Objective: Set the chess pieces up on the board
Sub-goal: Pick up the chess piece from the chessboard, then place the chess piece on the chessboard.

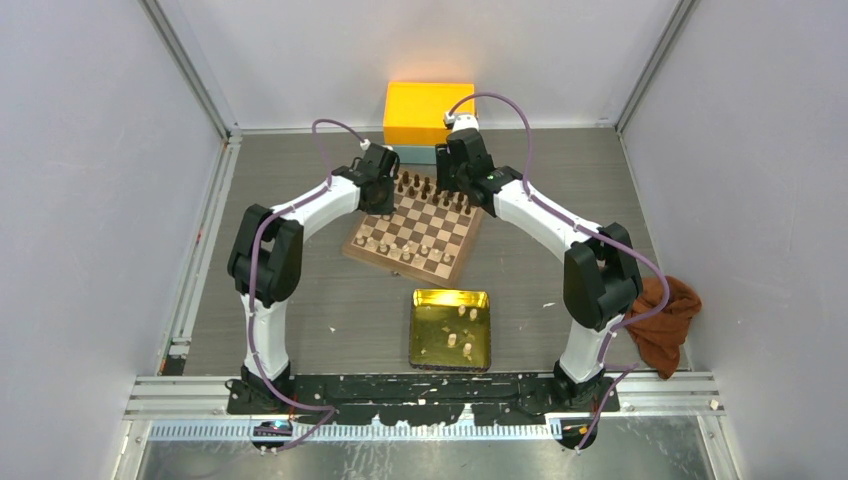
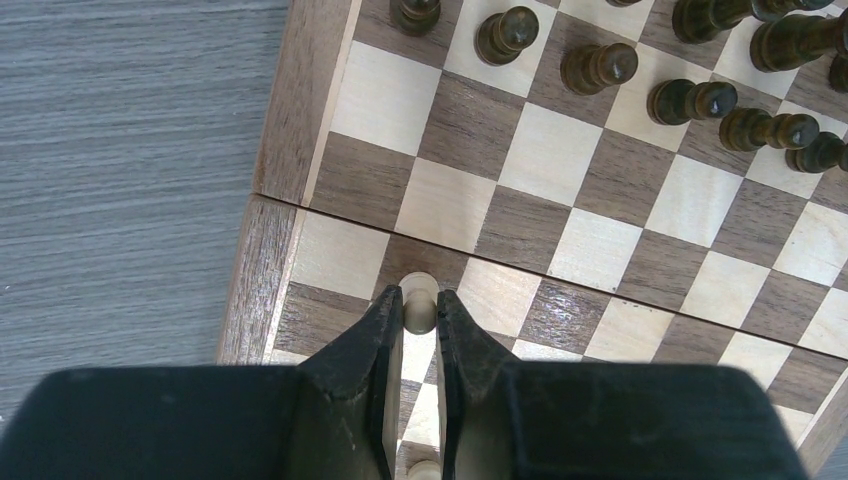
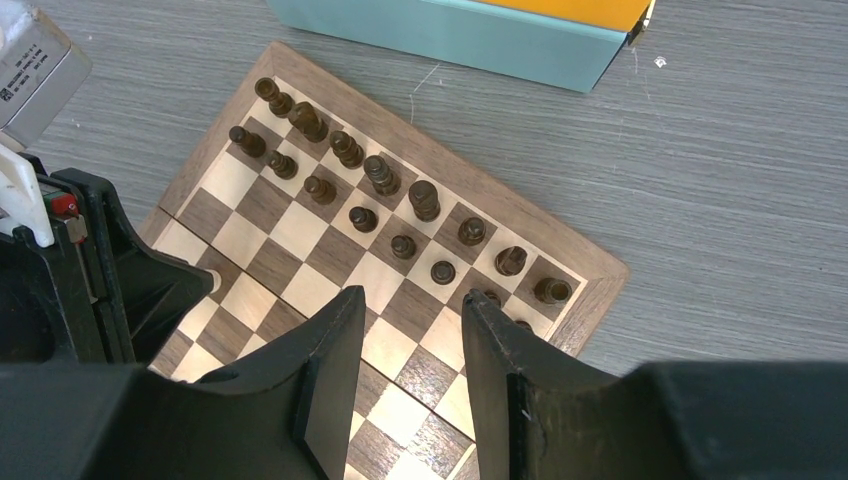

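The left end effector (image 2: 419,306) is pinched shut on a cream pawn (image 2: 418,286). The pawn stands upright between the fingertips, over a dark square near the chessboard's border (image 2: 262,250), so this arm is the nearer one. Its long axis is vertical, so letting go likely calls for a straight lift. The right end effector (image 3: 412,312) is partly open and empty above the dark pieces (image 3: 365,218). More cream pieces (image 1: 452,340) lie in the gold tin tray (image 1: 414,330).

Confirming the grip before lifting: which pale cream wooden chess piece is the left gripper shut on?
The round-topped cream wooden chess piece between the left gripper's fingertips, beside the checkered wooden chessboard's fold seam; no other is gripped.
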Motion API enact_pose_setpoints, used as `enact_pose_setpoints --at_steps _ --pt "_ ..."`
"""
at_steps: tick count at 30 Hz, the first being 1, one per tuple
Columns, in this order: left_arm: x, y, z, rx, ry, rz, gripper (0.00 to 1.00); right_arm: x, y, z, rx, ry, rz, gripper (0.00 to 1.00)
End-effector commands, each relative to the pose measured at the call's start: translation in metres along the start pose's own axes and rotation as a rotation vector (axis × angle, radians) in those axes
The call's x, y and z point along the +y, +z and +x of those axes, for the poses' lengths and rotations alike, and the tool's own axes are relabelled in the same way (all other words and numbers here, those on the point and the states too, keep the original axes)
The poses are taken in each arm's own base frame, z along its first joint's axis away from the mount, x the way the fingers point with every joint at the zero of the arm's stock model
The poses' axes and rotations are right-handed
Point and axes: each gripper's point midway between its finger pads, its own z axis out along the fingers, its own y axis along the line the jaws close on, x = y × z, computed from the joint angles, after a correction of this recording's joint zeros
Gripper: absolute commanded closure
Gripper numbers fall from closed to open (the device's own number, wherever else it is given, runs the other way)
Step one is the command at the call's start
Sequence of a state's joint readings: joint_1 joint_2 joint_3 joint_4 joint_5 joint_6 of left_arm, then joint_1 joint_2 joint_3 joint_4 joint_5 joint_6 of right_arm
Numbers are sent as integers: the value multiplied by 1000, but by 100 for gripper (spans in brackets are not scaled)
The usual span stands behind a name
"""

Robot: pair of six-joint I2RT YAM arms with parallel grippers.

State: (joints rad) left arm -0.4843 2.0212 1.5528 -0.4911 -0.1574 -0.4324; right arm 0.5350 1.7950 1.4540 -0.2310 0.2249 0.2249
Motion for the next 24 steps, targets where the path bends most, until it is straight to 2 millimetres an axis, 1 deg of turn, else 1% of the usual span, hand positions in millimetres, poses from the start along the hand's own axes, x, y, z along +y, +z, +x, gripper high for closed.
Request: enact_pose_setpoints --at_steps 1,6,11,15,24 --pt "-4 -13 -21 -52 11 2 91 4 -11 -31 -95 38 -22 54" --pt "0 -24 -23 -64 16 -7 91 5 -12 -32 -96 41 -27 54" --pt "5 -33 -19 -66 15 -13 92 6 -14 -31 -92 49 -33 54" --pt "9 -40 -12 -66 12 -15 92 6 -15 -30 -87 54 -37 54" --pt "14 -46 4 -58 3 -17 92 6 -16 -25 -74 56 -38 54"
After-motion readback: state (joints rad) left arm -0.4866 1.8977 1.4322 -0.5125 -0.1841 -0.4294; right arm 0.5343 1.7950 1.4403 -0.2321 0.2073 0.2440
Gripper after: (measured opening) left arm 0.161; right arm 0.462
